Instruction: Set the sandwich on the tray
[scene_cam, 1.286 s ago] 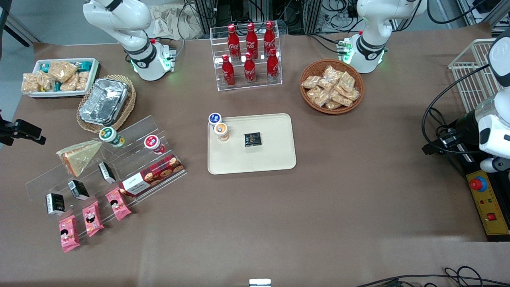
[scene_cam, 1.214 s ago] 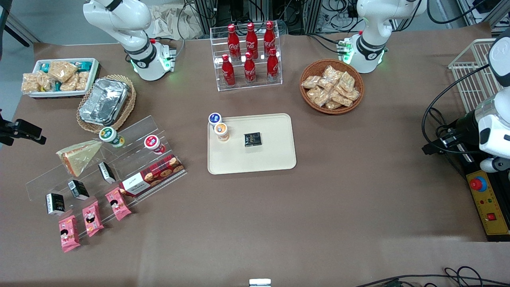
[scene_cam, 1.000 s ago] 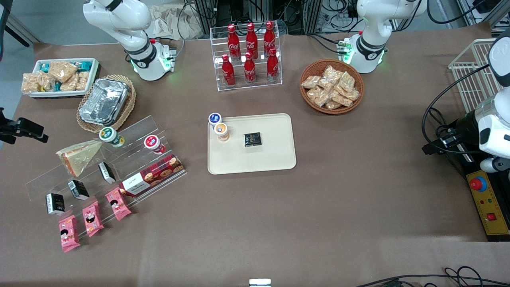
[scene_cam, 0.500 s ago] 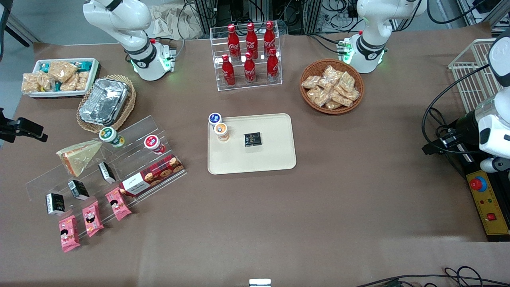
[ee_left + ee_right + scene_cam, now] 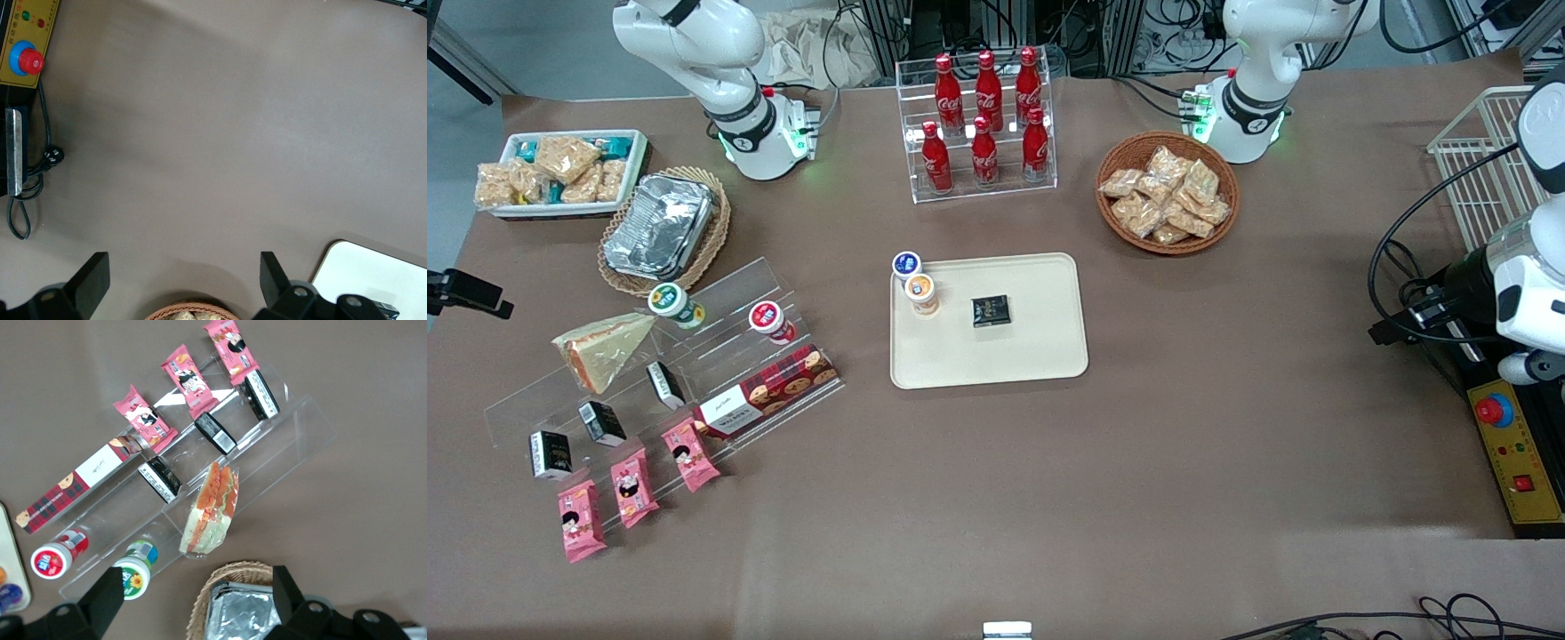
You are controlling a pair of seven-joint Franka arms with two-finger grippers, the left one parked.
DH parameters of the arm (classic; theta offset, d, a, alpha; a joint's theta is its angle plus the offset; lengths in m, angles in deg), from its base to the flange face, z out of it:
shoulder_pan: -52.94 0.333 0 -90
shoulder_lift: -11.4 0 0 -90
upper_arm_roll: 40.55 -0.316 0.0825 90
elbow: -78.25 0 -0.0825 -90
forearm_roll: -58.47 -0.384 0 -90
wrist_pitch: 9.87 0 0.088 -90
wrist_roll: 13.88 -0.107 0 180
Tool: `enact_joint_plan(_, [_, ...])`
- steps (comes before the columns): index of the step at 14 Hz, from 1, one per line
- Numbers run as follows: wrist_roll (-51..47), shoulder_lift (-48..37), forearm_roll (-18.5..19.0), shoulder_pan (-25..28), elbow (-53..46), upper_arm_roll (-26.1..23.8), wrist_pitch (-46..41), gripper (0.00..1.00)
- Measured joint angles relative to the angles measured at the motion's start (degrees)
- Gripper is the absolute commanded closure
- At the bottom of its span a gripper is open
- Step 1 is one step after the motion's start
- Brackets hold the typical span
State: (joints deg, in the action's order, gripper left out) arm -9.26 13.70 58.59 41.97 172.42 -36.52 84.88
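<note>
The sandwich (image 5: 600, 348) is a wrapped triangular wedge with pale bread and orange-pink filling. It leans on the top step of a clear acrylic stand, toward the working arm's end of the table. It also shows in the right wrist view (image 5: 212, 509). The cream-beige tray (image 5: 1036, 333) lies mid-table and holds an orange-lidded cup (image 5: 919, 292) and a small black packet (image 5: 991, 310). My gripper (image 5: 470, 292) hovers high at the table's edge, apart from the sandwich. In the right wrist view the gripper (image 5: 199, 599) is open and empty, above the foil container.
The stand (image 5: 694, 356) also holds a green-lidded cup (image 5: 672, 302), a red-lidded cup (image 5: 769, 320), a biscuit box (image 5: 769, 389), black packets and pink packets. A wicker basket with a foil container (image 5: 660, 227) and a white snack bin (image 5: 560, 171) sit farther back. A blue-lidded cup (image 5: 907, 263) touches the tray's corner.
My gripper has drifted slightly outward, away from the stand, toward the table's edge. The sandwich and all other objects have not moved.
</note>
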Motion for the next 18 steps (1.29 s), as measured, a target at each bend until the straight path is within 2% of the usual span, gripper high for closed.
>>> enact_joint_plan(3, [-13.2,0.1,0.0,0.0,0.3,-0.1,-0.5,0.01])
enact_joint_plan(6, [-19.0,0.3,0.0,0.0,3.0,-0.1,0.2,0.01])
enact_joint_plan(18, [-20.3,-0.2,0.0,-0.9,23.0,0.0,24.5,0.01])
